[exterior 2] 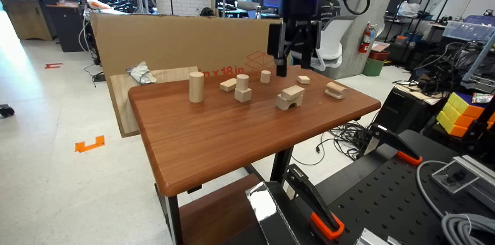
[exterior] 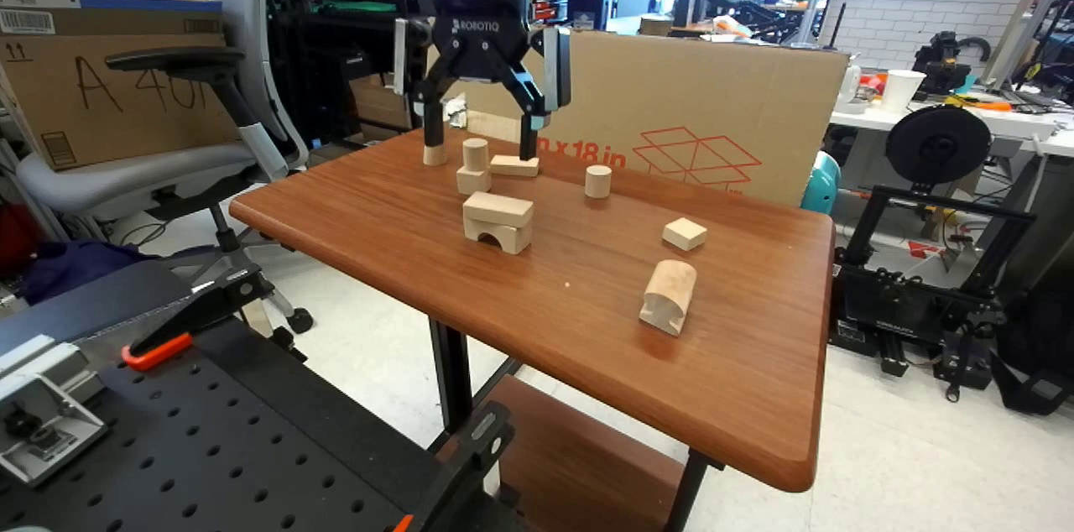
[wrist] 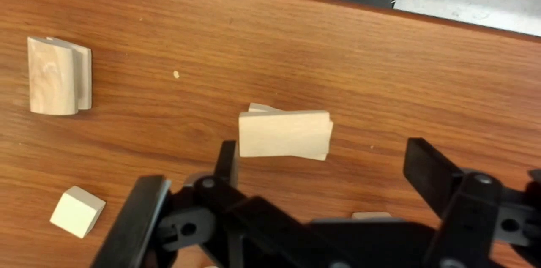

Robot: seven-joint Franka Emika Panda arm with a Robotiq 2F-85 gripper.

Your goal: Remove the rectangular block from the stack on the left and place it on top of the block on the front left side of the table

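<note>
The rectangular block [exterior: 498,208], a plain pale-wood bar, lies flat on top of the arch block [exterior: 493,233], turned slightly against it. Both also show in an exterior view as the bar [exterior 2: 292,92] over the arch block [exterior 2: 284,102]. In the wrist view the bar [wrist: 283,135] covers most of the arch block [wrist: 261,107]. The stack shows as a cylinder [exterior: 475,154] on a cube [exterior: 474,181], with another flat bar [exterior: 514,166] behind. My gripper [exterior: 481,133] is open and empty above the table [exterior: 587,297]. In the wrist view its fingers [wrist: 322,149] are wide apart.
A tall cylinder [exterior 2: 196,87] stands beside the stack. A short cylinder [exterior: 598,181], a small block [exterior: 685,234] and a round-topped block [exterior: 669,297] stand apart on the table. A cardboard sheet [exterior 2: 174,44] rises behind the table's edge.
</note>
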